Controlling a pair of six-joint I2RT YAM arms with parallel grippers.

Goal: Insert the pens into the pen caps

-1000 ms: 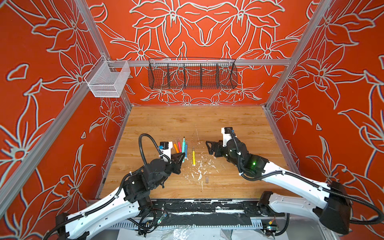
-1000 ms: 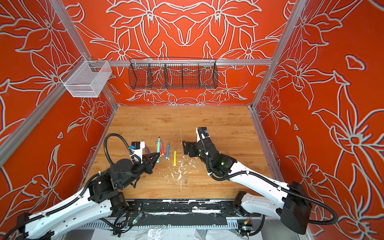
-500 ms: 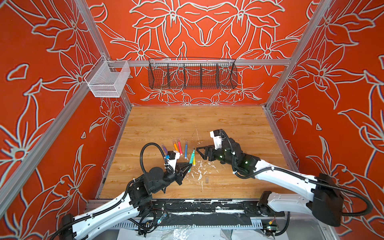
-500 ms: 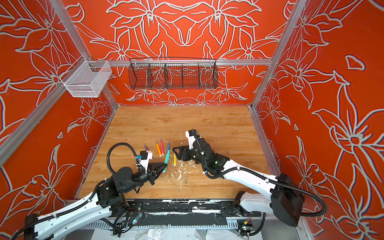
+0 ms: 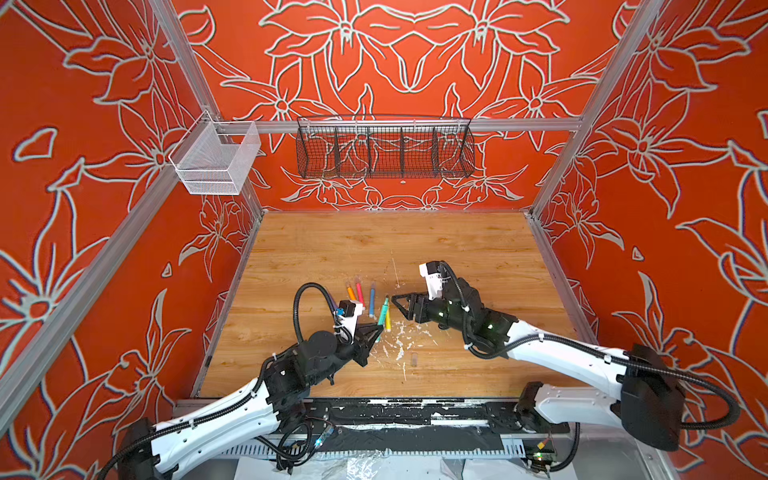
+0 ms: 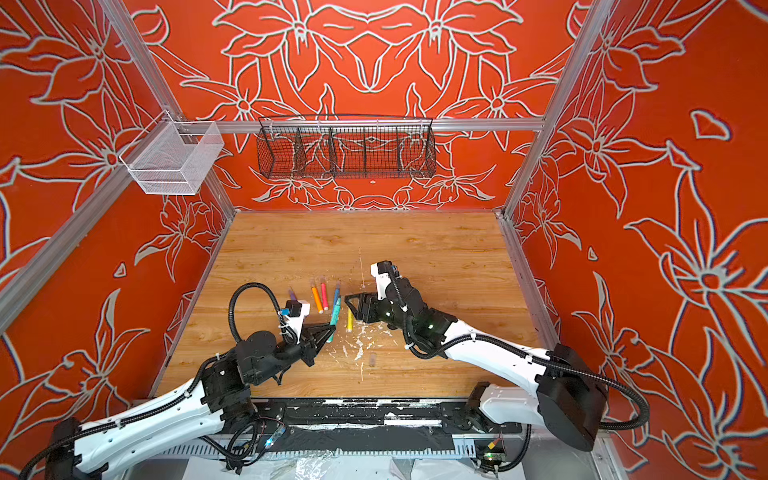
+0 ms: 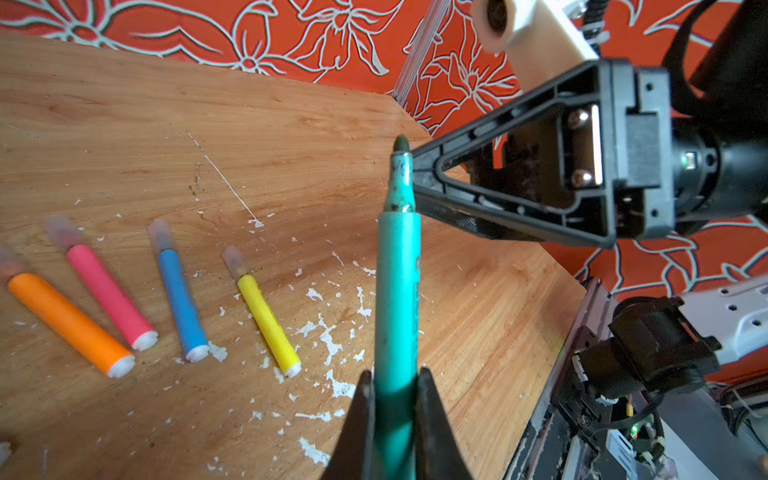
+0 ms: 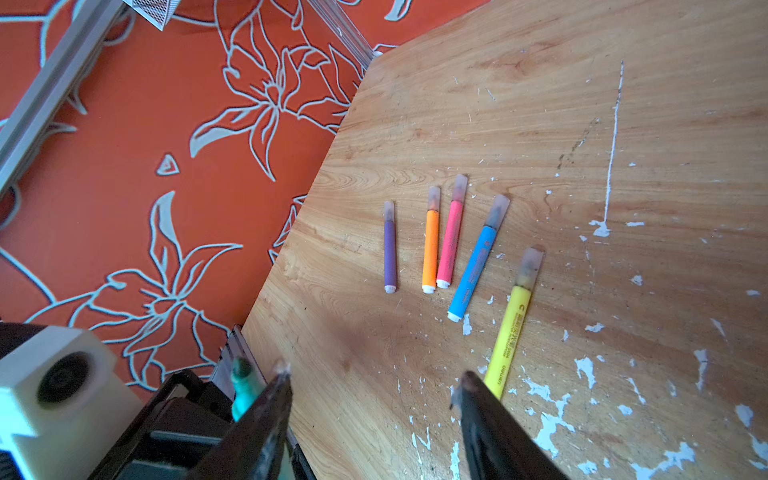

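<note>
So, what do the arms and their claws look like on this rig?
The left arm and right arm are white shells with black joints, each trailing a black ribbed cable hose. The left claw and right claw are black, with triangular open-frame fingers. A white camera block sits by each wrist; small green lights glow on the right arm.

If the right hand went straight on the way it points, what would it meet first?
Probably the green pen held in the left hand: its bare tip sits beside one fingertip of the right hand. Depth is unclear; it may slip past.
</note>
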